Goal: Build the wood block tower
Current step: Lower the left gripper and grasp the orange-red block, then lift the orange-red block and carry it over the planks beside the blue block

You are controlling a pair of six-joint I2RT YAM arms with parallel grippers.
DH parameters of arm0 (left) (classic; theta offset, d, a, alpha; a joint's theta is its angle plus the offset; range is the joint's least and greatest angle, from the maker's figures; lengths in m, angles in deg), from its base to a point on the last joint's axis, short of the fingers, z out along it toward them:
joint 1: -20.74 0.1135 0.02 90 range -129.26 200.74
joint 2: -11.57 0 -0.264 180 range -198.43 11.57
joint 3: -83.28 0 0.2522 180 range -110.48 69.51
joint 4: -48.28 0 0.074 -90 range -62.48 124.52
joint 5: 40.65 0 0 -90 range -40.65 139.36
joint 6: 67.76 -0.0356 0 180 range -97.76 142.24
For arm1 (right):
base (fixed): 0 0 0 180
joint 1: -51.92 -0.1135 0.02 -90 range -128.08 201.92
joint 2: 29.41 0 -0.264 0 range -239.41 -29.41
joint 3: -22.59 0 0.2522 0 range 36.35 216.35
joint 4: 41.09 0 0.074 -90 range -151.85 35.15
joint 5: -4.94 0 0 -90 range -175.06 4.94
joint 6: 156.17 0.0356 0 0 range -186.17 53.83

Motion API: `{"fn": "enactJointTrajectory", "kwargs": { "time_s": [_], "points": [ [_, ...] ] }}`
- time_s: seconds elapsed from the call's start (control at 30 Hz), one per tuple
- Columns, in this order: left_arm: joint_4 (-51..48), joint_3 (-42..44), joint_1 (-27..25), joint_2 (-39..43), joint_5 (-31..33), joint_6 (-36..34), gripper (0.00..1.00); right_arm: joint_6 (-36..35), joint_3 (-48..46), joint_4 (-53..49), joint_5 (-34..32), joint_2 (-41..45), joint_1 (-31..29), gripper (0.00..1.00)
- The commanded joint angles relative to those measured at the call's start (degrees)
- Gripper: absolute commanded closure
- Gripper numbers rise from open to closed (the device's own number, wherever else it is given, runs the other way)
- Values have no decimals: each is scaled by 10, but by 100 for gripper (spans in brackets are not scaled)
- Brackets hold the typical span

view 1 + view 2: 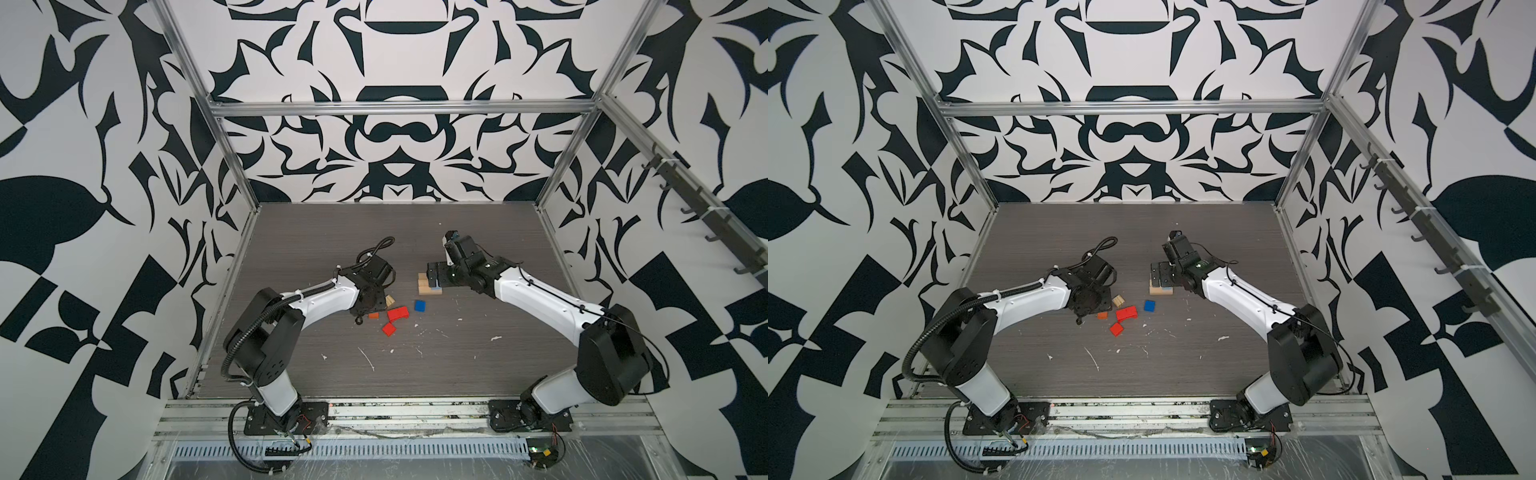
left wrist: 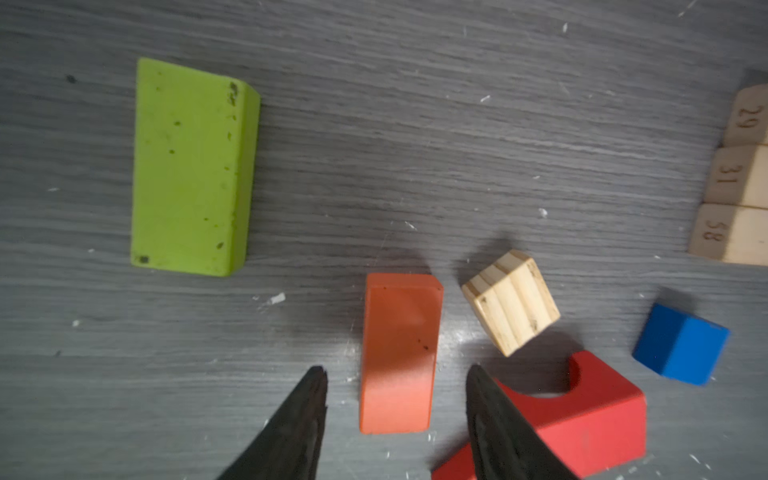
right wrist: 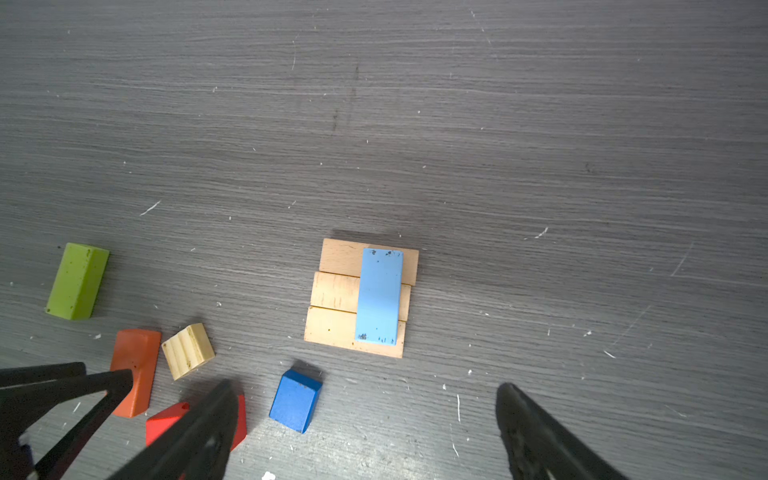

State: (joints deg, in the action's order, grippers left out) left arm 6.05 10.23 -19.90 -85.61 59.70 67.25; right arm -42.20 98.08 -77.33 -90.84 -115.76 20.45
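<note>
The wood block tower stands near the middle of the desk: three tan oblongs edge to edge, a light blue oblong laid across them toward one side. The right gripper hovers over it, jaws spread wide, holding nothing. The left gripper has its jaws parted either side of the orange block, a gap showing at each flank. Close by lie a ridged tan cube, a red arch block and a dark blue cube; the lime green oblong lies apart. Bare desk runs from the tower to the back edge
</note>
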Motion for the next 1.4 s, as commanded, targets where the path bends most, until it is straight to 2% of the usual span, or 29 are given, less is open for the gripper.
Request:
{"fn": "enactJointTrajectory", "kwargs": {
  "time_s": [0.0, 0.3, 0.57, 0.67, 0.8, 0.97, 1.27, 1.37],
  "points": [
    [-32, -13, -3, -15, 14, 5, 45, -6, 1, 6, -6, 8, 3, 1],
    [-23, -22, -3, -41, -2, 3, 53, -3, 1, -4, -11, 2, 3, 3],
    [-24, -28, -3, -51, -5, 0, 55, -3, 3, -9, -13, 2, 5, 4],
    [-25, -28, -3, -50, -5, 0, 63, -3, 3, -10, -13, 3, 5, 5],
    [-30, -31, -3, -43, -4, -1, 65, -4, 3, -11, -13, 3, 6, 5],
    [-40, -41, -3, -30, -10, -5, 72, -3, 2, -13, -13, 2, 8, 5],
    [-32, -68, -3, 10, -52, -16, 75, 5, 0, -18, -12, 6, 19, 6],
    [-11, -79, -3, 9, -83, -31, 75, 17, -7, -13, 14, 4, 34, 6]
  ]
}}
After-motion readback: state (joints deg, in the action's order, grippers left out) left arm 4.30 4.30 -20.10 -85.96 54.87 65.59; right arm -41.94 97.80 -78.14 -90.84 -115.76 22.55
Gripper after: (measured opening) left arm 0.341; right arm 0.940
